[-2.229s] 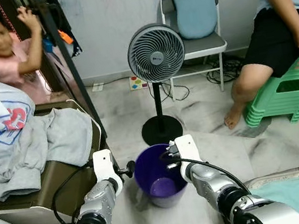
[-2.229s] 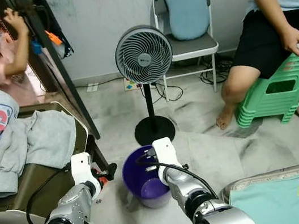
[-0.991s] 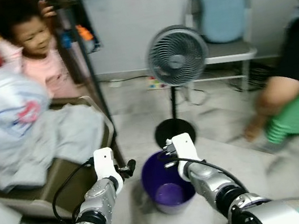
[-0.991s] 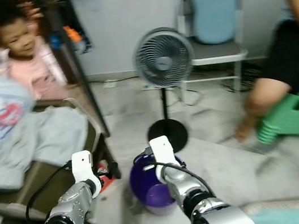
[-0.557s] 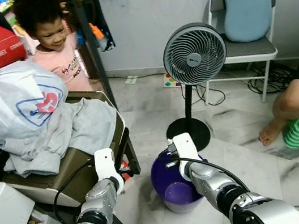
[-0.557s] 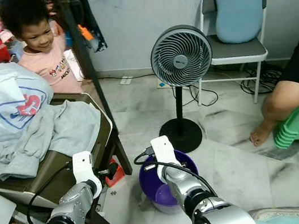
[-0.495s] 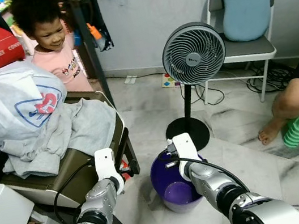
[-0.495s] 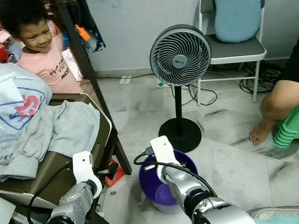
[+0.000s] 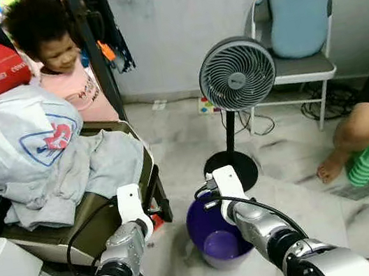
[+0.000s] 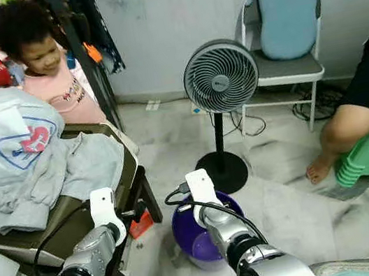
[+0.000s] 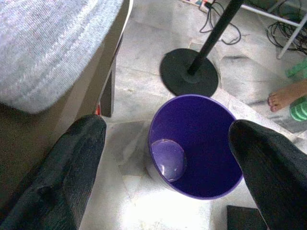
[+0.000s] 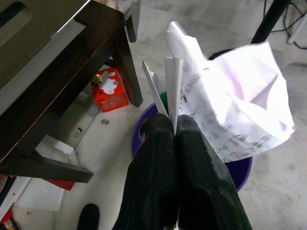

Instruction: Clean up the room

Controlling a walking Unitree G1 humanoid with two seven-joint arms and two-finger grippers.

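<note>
Right claw [image 12: 173, 125] clamped on crumpled paper [image 12: 230, 103], right above the purple bin [image 11: 199, 143]!

The paper is thin, white, creased and printed, its folds pinched between the two black fingers just over the bin's smooth round plastic rim. Left claw [image 11: 165, 158] hangs beside the bin, fingers spread wide apart. The fan's round black base [image 11: 188, 72] sits just behind the bin, and the dark chair leg [image 11: 108, 88] beside it, with bare marble floor [image 9: 298, 183] between.
</note>
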